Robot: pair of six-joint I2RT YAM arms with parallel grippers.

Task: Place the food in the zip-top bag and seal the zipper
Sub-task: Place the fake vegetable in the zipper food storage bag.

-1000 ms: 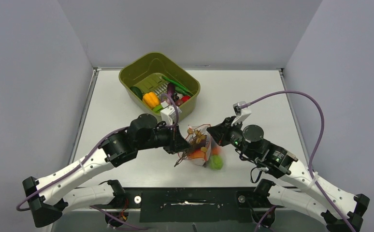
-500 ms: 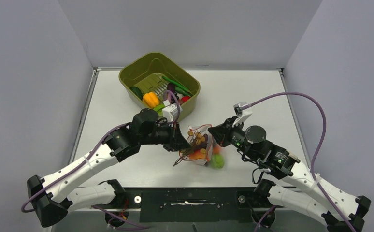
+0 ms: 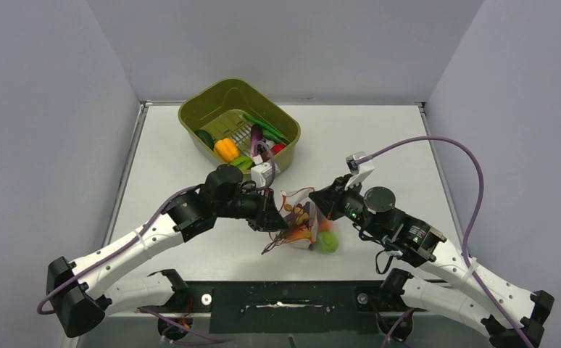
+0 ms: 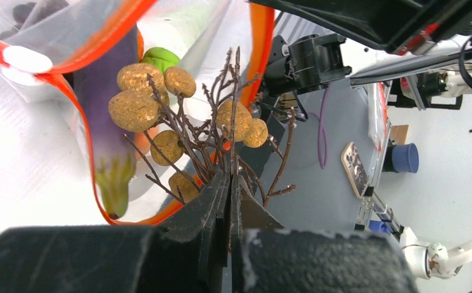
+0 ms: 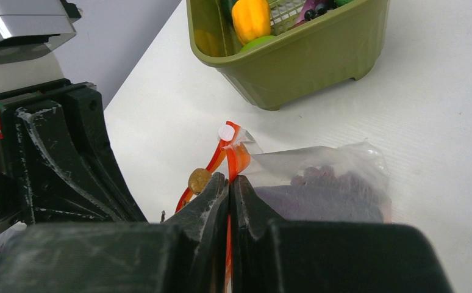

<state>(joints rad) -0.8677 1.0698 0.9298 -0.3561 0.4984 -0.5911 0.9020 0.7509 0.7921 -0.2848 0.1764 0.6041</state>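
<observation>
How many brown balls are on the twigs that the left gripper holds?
7 balls show in the left wrist view: three at upper left, one in the centre, one lowest, two on the right. The twigs may hide more.

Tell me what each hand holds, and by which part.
Left hand pinches the brown twig bunch by its stem; right hand pinches the zip-top bag by its zipper.

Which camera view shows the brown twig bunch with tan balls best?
Left wrist view: the brown twig bunch is close, its stems and balls distinct. Top external shows it small; right wrist shows only one tan ball.
</observation>
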